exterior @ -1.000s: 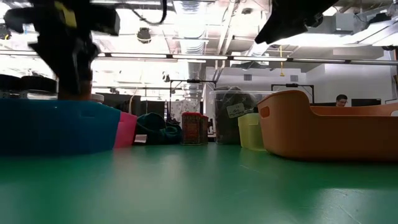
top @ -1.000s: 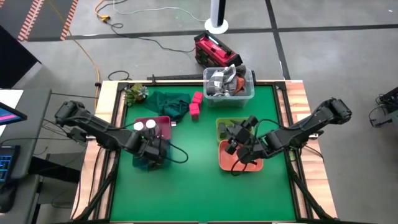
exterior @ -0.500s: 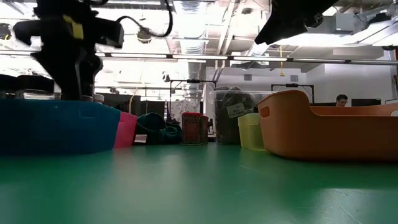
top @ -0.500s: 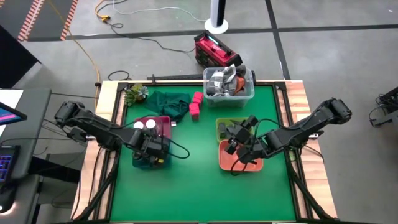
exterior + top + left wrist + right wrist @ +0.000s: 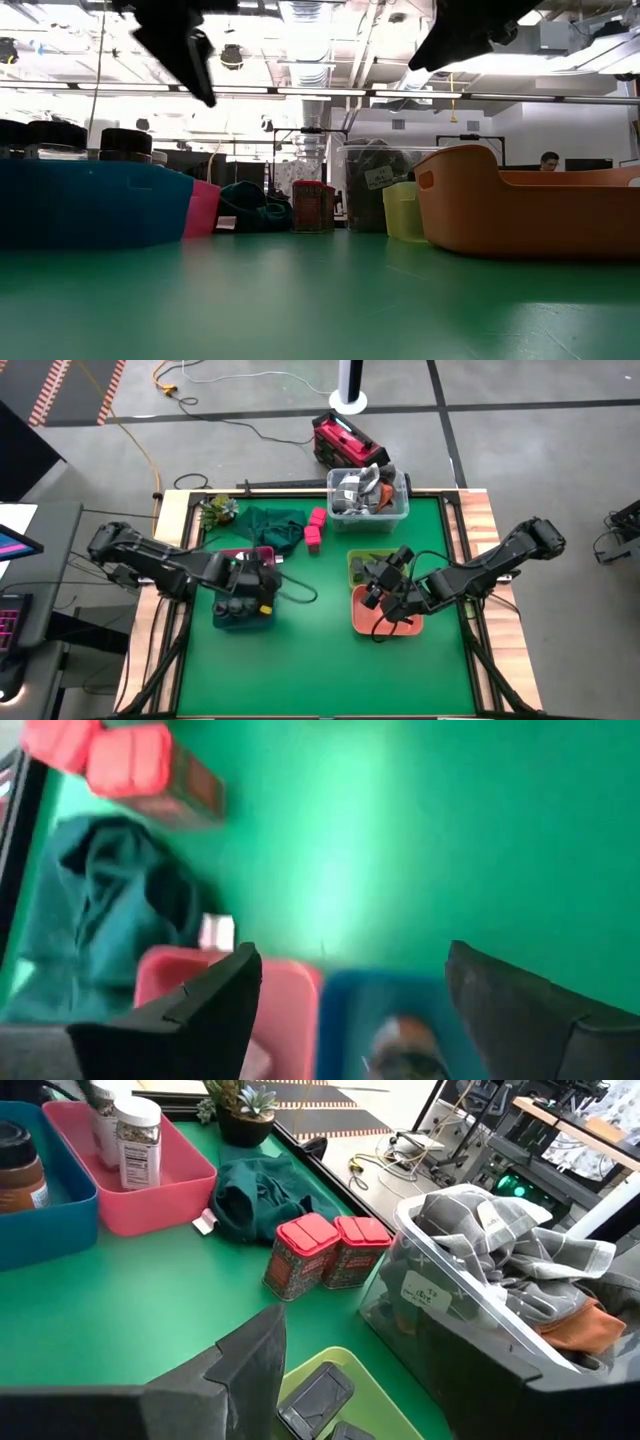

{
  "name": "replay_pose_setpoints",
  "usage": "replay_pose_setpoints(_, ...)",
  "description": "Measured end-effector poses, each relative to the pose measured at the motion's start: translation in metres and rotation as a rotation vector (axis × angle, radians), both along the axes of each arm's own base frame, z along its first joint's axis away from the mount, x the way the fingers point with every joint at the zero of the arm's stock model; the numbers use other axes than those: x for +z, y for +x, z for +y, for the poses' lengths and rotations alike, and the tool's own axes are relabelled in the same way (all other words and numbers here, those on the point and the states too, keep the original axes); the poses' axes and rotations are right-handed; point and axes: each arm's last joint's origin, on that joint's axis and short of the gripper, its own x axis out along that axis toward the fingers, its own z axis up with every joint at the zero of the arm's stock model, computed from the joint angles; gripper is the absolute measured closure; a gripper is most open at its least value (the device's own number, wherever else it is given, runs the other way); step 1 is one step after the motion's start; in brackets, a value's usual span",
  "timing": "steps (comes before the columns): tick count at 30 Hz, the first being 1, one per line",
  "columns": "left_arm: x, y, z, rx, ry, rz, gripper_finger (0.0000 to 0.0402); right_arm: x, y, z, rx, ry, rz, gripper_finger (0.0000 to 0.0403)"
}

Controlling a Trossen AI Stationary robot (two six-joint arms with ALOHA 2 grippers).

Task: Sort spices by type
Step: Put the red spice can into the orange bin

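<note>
My left gripper (image 5: 260, 580) is open and empty, raised above the far right corner of the blue tray (image 5: 222, 622), which holds round dark grey jars (image 5: 233, 607); the jars also show in the low view (image 5: 125, 140). The pink tray (image 5: 150, 1190) holds white-topped jars (image 5: 135, 1125). Two red-lidded spice tins (image 5: 315, 530) stand on the mat by the teal cloth (image 5: 270, 525). My right gripper (image 5: 380, 588) is open and empty above the yellow-green tray (image 5: 300, 1370), which holds dark grey blocks (image 5: 315, 1395).
The orange tray (image 5: 385, 622) lies just near of the yellow-green one. A clear tub (image 5: 368, 495) of grey cloth stands at the far edge, and a small plant (image 5: 217, 510) at the far left corner. Bare green mat lies between the tray pairs and toward the near edge.
My left gripper has risen out of the blue tray and gone a little toward the far and right edges. A dark grey jar now stands in the blue tray where the gripper was.
</note>
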Motion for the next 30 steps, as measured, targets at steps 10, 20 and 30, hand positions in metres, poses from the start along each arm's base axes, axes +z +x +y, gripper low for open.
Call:
replay_pose_setpoints(10,-0.016,0.039,0.073,-0.017,0.015,-0.112,0.0098,0.000,0.000,0.000,0.005,-0.004,0.005,0.0147)
replay_pose_setpoints(20,-0.047,0.073,0.137,0.264,-0.030,-0.212,0.0097,0.000,0.000,0.000,0.012,-0.018,0.019,0.0147)
replay_pose_setpoints(30,-0.043,0.086,0.147,0.453,-0.042,-0.297,0.0097,0.000,-0.001,0.004,0.027,-0.018,0.021,0.0147)
